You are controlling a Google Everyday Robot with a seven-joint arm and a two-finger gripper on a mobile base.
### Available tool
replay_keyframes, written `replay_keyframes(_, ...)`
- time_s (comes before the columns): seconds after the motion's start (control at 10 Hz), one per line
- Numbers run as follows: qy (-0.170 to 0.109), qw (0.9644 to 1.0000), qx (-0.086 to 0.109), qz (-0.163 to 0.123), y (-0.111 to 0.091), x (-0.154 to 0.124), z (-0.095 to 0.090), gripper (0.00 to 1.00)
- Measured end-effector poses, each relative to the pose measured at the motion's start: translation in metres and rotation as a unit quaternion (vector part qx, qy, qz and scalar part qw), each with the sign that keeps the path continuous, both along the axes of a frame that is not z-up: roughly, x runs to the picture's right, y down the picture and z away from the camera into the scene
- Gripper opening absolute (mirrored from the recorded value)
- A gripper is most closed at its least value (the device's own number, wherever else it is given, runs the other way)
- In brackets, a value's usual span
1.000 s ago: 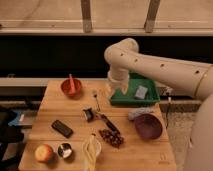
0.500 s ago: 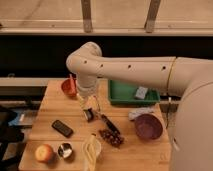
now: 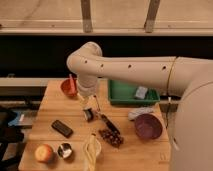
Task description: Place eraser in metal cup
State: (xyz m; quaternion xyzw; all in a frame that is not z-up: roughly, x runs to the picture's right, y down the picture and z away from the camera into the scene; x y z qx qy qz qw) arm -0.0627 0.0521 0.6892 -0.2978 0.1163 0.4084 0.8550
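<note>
Hovering above the table middle: the hand; partly spread. Eraser lies flat nearer the front edge, apart from the hand. Metal cup stands just beside the apple.

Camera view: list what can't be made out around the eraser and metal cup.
All camera view.
- Orange bowl: right side hidden by the arm, whose claw hangs over mid-table.
- Metal cup: inside too small to read.
- Table: right edge hidden by robot body.
</note>
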Motion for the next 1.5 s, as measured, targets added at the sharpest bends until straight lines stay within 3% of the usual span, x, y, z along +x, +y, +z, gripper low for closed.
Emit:
replay_keyframes(0.2,-0.012,0.9998,-0.005,-0.013,-0.001,-0.020,0.009,0.60)
replay_keyframes(0.4,-0.033,0.9987,-0.011,-0.038,-0.005,-0.058,0.021,0.60)
replay_keyframes(0.6,-0.058,0.9959,-0.022,-0.065,-0.004,-0.102,0.037,0.60)
replay_keyframes(0.8,-0.081,0.9907,-0.044,-0.100,0.016,-0.144,0.060,0.60)
replay_keyframes(1.2,-0.099,0.9784,-0.086,-0.160,0.057,-0.180,0.077,0.60)
replay_keyframes(1.3,-0.099,0.9769,-0.091,-0.166,0.060,-0.183,0.077,0.60)
replay_keyframes(1.5,-0.097,0.9775,-0.090,-0.164,0.059,-0.179,0.079,0.60)
